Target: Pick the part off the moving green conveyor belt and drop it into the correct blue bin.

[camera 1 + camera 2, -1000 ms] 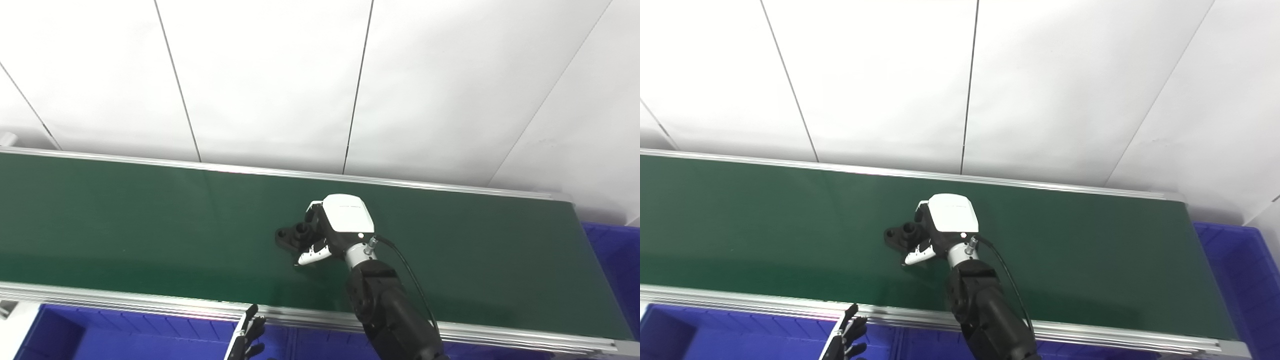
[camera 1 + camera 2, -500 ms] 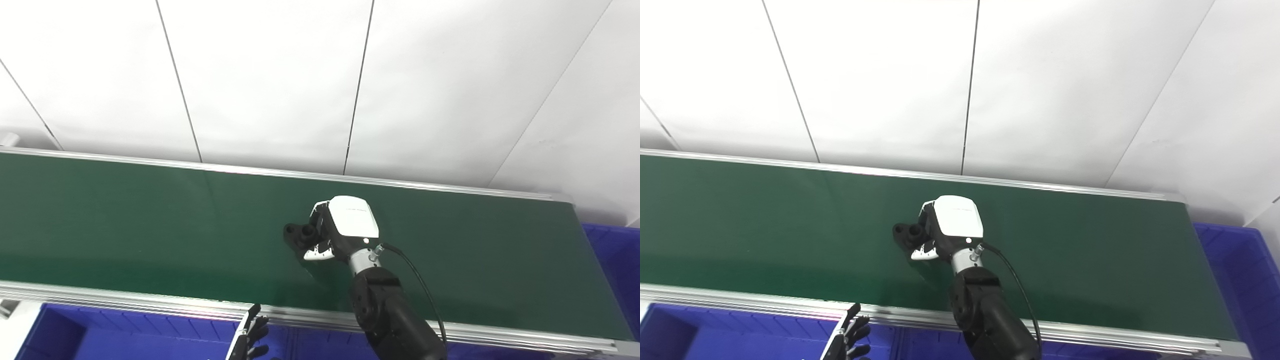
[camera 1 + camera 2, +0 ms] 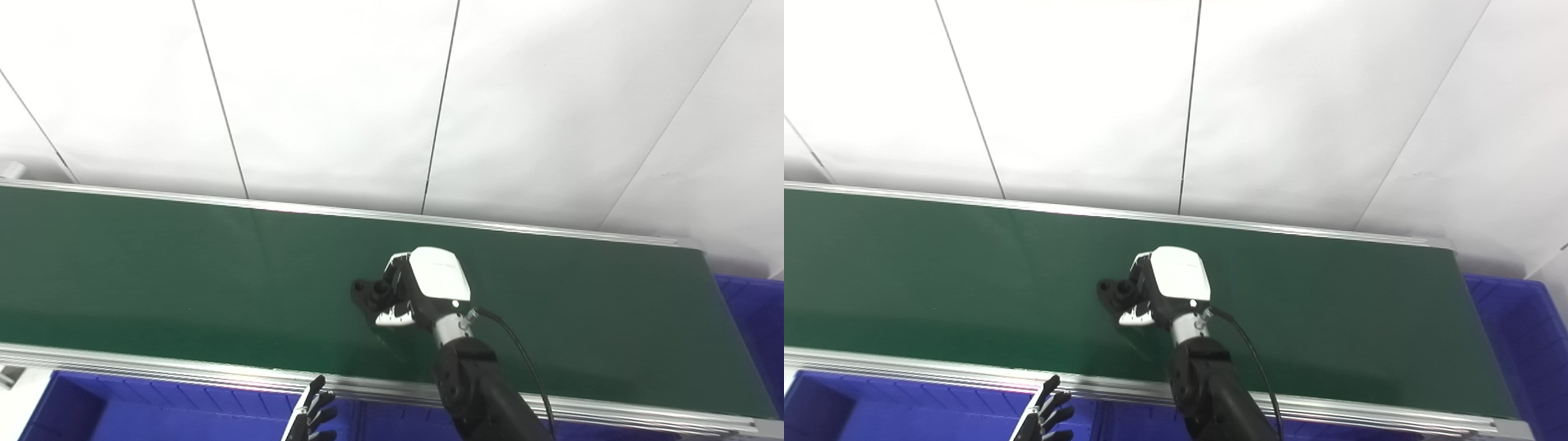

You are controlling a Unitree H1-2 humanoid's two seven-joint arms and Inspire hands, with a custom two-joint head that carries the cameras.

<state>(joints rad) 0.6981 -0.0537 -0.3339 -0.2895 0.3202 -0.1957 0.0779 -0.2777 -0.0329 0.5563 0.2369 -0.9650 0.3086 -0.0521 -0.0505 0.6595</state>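
Note:
A small black part (image 3: pixel 366 293) with round holes lies on the green conveyor belt (image 3: pixel 153 269), near its middle. My right hand (image 3: pixel 422 288), with a white back, reaches over the belt's near rail. Its fingers and white thumb are closed around the part's right end, and the part's left end sticks out past them. The same grasp shows in the right eye view (image 3: pixel 1167 288). Only the fingers of my left hand (image 3: pixel 311 416) show, at the bottom edge, below the belt. They are spread and hold nothing.
A blue bin (image 3: pixel 153 410) sits below the belt's near aluminium rail (image 3: pixel 184 367) at the bottom left. Another blue bin (image 3: pixel 750 318) stands past the belt's right end. A white panelled wall rises behind the belt.
My right hand has closed on the black part and shifted slightly right and nearer with it. My left hand's fingers have spread and moved a little right.

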